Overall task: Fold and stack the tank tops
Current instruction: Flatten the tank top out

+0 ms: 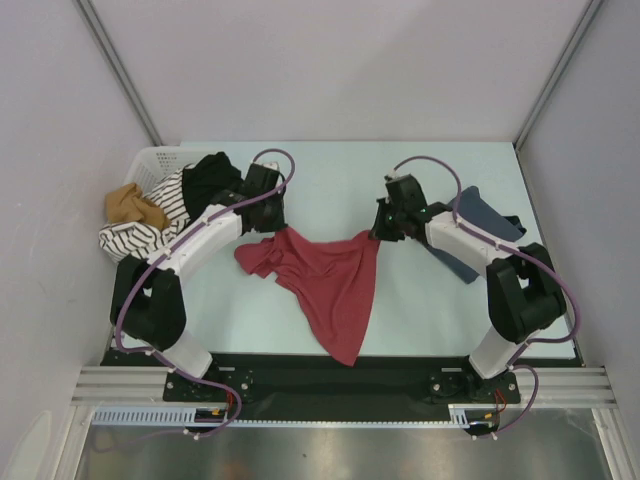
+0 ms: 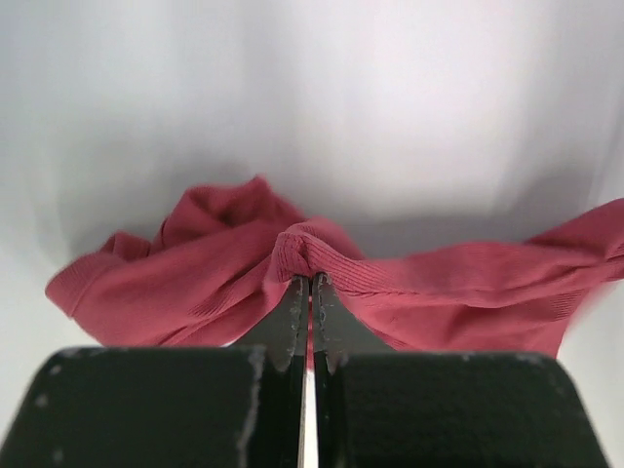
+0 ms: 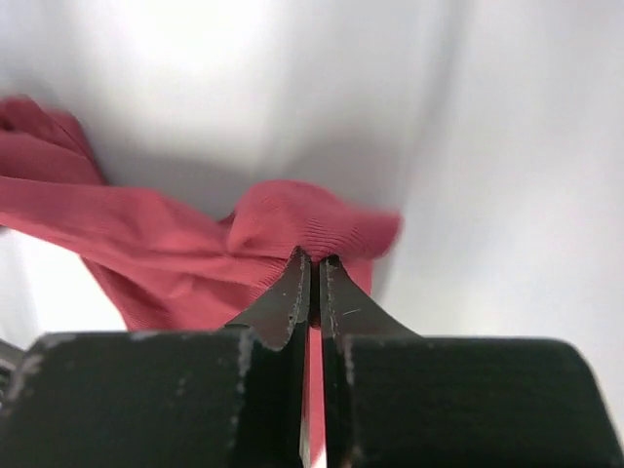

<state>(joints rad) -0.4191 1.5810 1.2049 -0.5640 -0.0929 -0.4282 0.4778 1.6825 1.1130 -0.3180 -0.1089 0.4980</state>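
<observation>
The brick red tank top (image 1: 330, 275) hangs stretched between both grippers above the table's middle, its lower part draping toward the near edge. My left gripper (image 1: 283, 230) is shut on its left edge; the left wrist view shows the cloth (image 2: 409, 288) pinched at the gripper (image 2: 310, 279). My right gripper (image 1: 378, 235) is shut on its right edge; the right wrist view shows the cloth (image 3: 175, 244) pinched at the gripper (image 3: 314, 259). The slate blue-grey tank top (image 1: 480, 225) lies on the table at the right, partly under the right arm.
A white basket (image 1: 150, 165) at the back left holds a striped garment (image 1: 150, 225), a tan one (image 1: 135, 205) and a black one (image 1: 210, 180). Grey walls enclose the pale table (image 1: 340, 180) on three sides.
</observation>
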